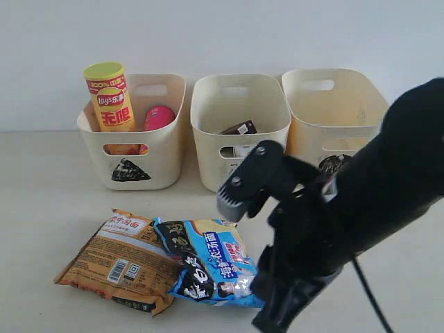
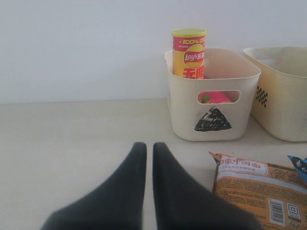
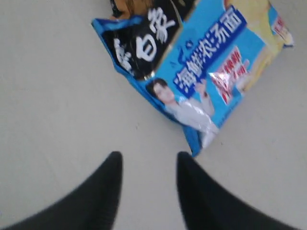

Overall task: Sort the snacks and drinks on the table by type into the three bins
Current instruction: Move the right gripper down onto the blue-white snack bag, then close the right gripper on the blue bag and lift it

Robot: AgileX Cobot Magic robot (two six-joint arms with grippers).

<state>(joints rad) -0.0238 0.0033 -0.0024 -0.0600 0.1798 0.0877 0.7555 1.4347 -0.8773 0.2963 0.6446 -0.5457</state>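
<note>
right gripper (image 3: 148, 160) hanging parted, empty, just off the blue-black bag's (image 3: 206, 72) corner | bag's lying flat on the desk (image 3: 57, 96), overlapping the orange-brown bag (image 1: 114, 263) on its left | left gripper (image 2: 145, 146) sitting clenched, gripping nothing

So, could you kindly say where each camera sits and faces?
Exterior view: raised before the table, facing the three bins; right arm at right.
Left wrist view: low behind the shut left gripper, facing the triangle bin.
Right wrist view: above the open right gripper, looking down at the blue-black bag.
Shared: exterior and left wrist both show that bin.
</note>
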